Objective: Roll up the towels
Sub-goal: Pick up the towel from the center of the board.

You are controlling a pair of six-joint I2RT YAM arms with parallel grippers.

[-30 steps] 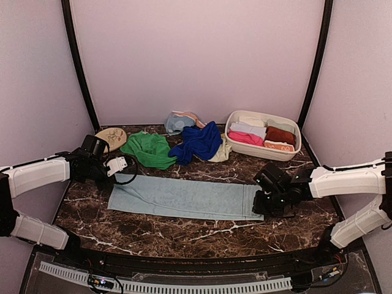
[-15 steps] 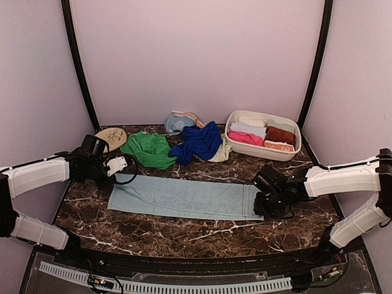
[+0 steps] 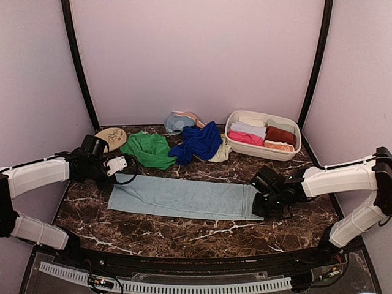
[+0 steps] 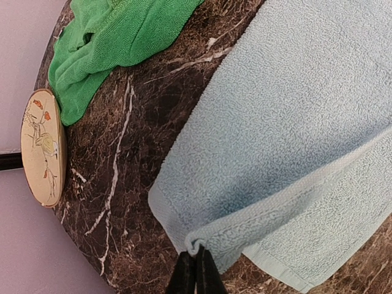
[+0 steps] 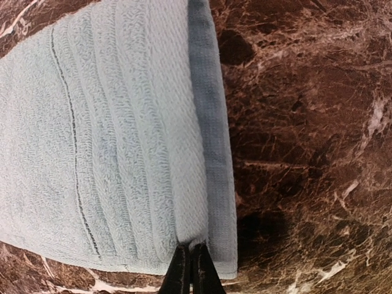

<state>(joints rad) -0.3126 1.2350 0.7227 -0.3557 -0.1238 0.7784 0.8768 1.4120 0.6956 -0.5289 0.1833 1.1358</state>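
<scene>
A light blue towel (image 3: pixel 184 197) lies folded in a long strip across the middle of the marble table. My left gripper (image 3: pixel 117 166) is shut on its far left corner (image 4: pixel 199 245), pinching a small fold of cloth. At the strip's right end, my right gripper (image 3: pixel 262 205) is shut on the hem near the front corner (image 5: pixel 195 244). A green towel (image 3: pixel 149 149) and a royal blue towel (image 3: pixel 197 142) lie bunched behind the strip, with a pale one (image 3: pixel 177 121) further back. Rolled pink, white and rust towels (image 3: pixel 263 133) sit in the basin.
A white oval basin (image 3: pixel 264 153) stands at the back right. A tan round patterned disc (image 3: pixel 111 136) lies at the back left, also in the left wrist view as the disc (image 4: pixel 41 150). Curved walls close in the back and sides.
The right gripper has shut on the towel's right end and its arm has edged slightly left. The left arm and the towel have stayed put.
</scene>
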